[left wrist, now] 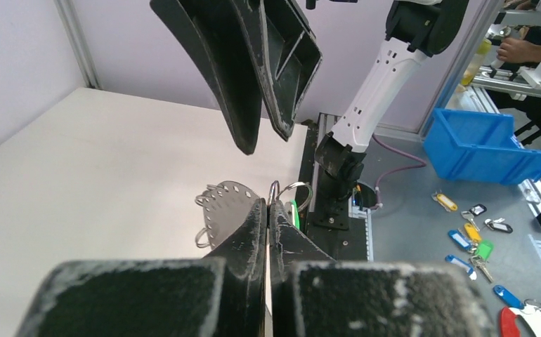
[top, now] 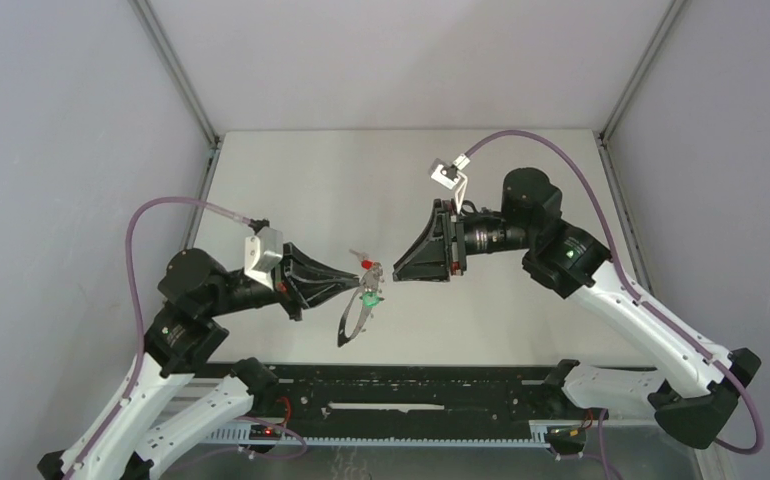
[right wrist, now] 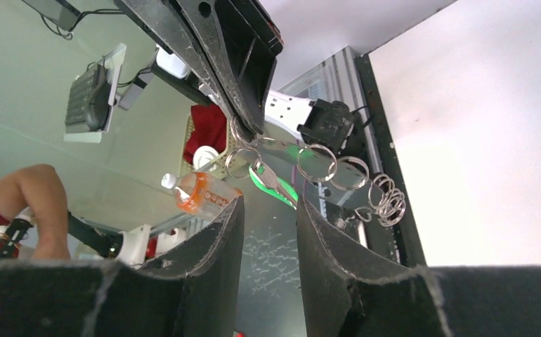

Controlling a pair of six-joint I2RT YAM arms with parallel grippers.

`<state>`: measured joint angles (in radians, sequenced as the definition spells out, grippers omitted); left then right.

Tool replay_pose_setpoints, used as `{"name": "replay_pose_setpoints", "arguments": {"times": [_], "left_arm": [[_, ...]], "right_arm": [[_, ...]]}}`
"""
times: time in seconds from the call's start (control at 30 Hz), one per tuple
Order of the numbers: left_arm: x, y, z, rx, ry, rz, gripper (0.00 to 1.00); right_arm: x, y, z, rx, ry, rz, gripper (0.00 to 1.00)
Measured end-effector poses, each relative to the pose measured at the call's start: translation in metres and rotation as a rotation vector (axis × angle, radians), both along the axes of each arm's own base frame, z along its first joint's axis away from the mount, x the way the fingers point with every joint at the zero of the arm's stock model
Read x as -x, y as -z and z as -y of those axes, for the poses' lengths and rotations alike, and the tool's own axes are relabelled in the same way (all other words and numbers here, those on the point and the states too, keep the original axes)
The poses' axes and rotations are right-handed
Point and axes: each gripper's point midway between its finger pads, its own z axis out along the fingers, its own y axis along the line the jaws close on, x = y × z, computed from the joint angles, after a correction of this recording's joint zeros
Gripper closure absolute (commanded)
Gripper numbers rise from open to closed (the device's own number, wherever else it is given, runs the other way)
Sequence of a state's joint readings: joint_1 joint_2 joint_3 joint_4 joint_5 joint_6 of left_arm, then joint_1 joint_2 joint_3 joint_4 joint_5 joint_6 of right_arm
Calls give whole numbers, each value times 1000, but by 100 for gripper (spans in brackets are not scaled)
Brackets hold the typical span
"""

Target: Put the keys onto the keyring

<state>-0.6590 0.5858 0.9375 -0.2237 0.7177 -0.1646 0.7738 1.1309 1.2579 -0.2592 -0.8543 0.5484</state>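
Describing from the overhead camera first: my left gripper [top: 358,276] and right gripper [top: 393,270] face each other, a little apart, over the middle of the pale table [top: 291,180]. The keyring [top: 349,322] trails from the left fingertips as a stiff, flat metal loop toward the near edge.

Colleague: What is the left one holding?

Me: Its jaws are pressed fully together on the flat metal plate of the keyring. In the left wrist view a small ring pokes up just past the black fingertips [left wrist: 257,214], with the perforated plate lying beside it.

Colleague: And the right?

Me: In its own camera, the right gripper's fingers [right wrist: 225,232] stand part way apart, and nothing sits between them. They point at the bunch hanging from the left tips and are close to it. I cannot tell if they touch it.

Colleague: Where are the keys?

Me: The green-headed key [right wrist: 271,179] dangles from a ring right under the left pinch, green head up and silver blade down. A row of split rings [right wrist: 317,162] hangs beside it. From above, the red-headed key [top: 368,261] shows just beyond both sets of fingertips. It hangs on the bunch.
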Motion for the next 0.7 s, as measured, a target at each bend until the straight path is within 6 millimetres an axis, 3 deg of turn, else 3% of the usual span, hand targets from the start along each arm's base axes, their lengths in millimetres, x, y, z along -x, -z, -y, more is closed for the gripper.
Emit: {"name": "replay_pose_setpoints", "arguments": {"times": [0.2,0.37,0.5,0.7], "left_arm": [[-2,3,2,6,2,-22,100],[-3,10,4,2,5,-63,100],[-3,10,5,5,6,-81,100],[-3,6,6,20,8,-76,100]], "right_arm": [[-5,-14,2,-49,17,70,66],[-1,-24,-10,-102,-19,124,62],[11,-21,-24,-115,-75,148,62],[25,-16,-33,-114,-126,173,69]]}}
